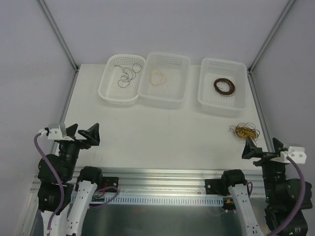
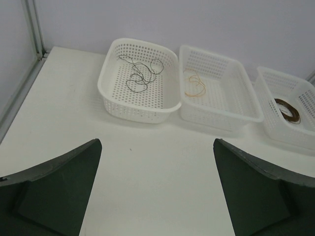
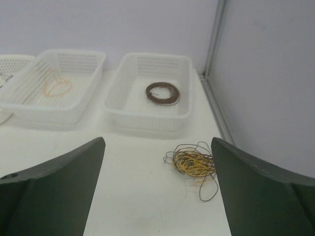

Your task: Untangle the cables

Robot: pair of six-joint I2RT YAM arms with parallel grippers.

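Note:
A tangled bunch of thin yellow and brown cables [image 1: 244, 131] lies on the white table at the right, and also shows in the right wrist view [image 3: 194, 164]. My right gripper [image 1: 264, 146] is open and empty just in front of it; in its own view [image 3: 157, 142] the bunch lies beside the right finger [image 3: 256, 191], apart from it. A loose black cable [image 1: 128, 73] lies in the left basket [image 1: 106, 91]. A loose orange cable [image 1: 158, 77] lies in the middle basket [image 1: 147, 98]. My left gripper [image 1: 83, 132] is open and empty over the near left of the table [image 2: 156, 147].
A tightly wound dark-brown wire ring [image 1: 225, 86] lies in the right basket [image 1: 206, 103]. The three white perforated baskets stand in a row at the back. Metal frame posts [image 1: 59, 34] and grey walls close in both sides. An aluminium rail [image 1: 162, 174] runs along the near edge.

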